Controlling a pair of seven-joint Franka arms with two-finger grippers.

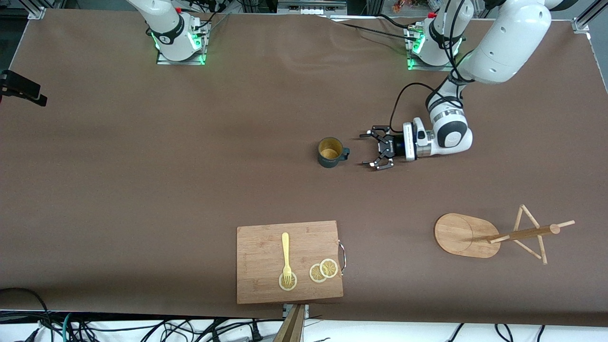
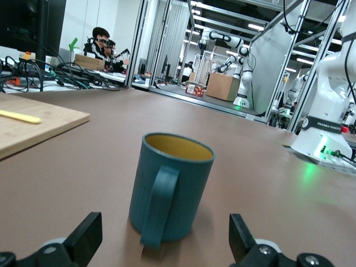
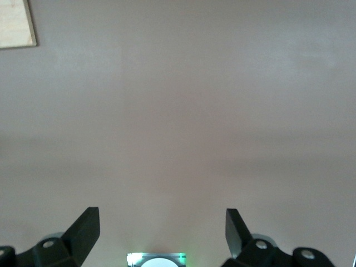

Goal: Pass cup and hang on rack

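The dark teal cup stands upright on the brown table near the middle, its handle turned toward my left gripper. My left gripper is held low and level beside the cup, toward the left arm's end of the table, open and empty, a short gap from the handle. In the left wrist view the cup stands ahead of the open left gripper. The wooden rack stands nearer the front camera, toward the left arm's end. My right gripper is open and empty above bare table.
A wooden cutting board lies near the table's front edge, carrying a yellow fork and lemon slices. It also shows in the left wrist view. The right arm's base stands at the table's back edge.
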